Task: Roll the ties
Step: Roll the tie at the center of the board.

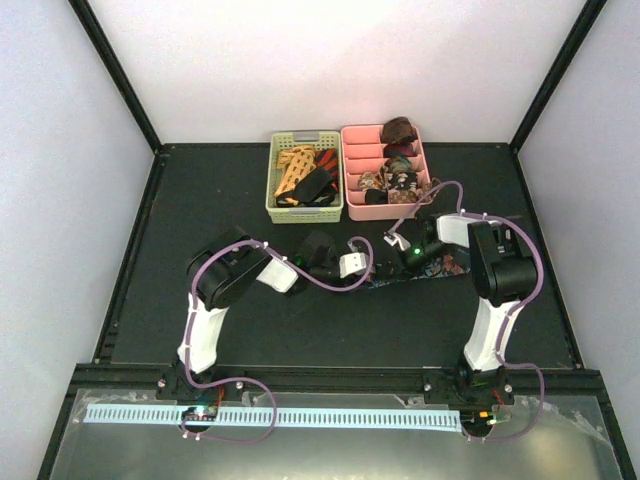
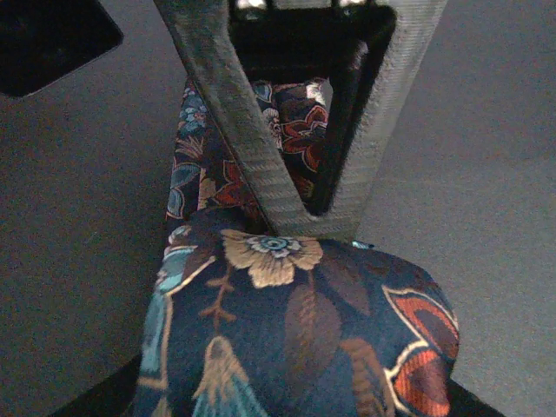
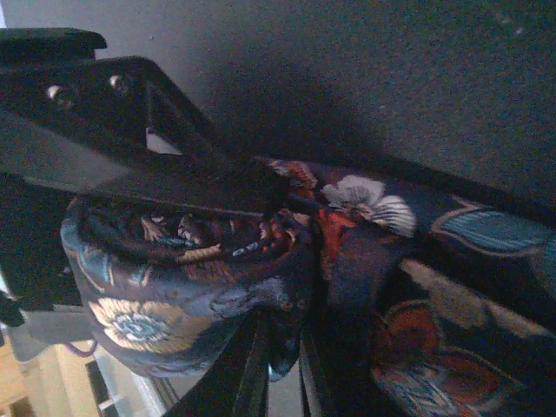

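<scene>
The dark navy floral tie (image 1: pixel 440 266) lies across the middle of the table. Its left end is rolled into a coil (image 2: pixel 295 330), also seen in the right wrist view (image 3: pixel 174 287). My left gripper (image 1: pixel 375 270) is shut on the coil; the fabric bulges over its jaws and hides them. My right gripper (image 1: pixel 400 262) is shut, its fingers meeting in a V (image 2: pixel 304 221) at the coil's far edge, and it pinches a fold of the tie (image 3: pixel 285 373). The flat tail (image 3: pixel 452 287) runs off to the right.
A pale green slatted basket (image 1: pixel 305 212) at the back holds an orange lattice tie (image 1: pixel 295 170), a black one (image 1: pixel 315 186) and a red one (image 1: pixel 328 157). The pink divided tray (image 1: pixel 348 170) beside it holds several rolled ties. Black frame posts stand at the table's edges.
</scene>
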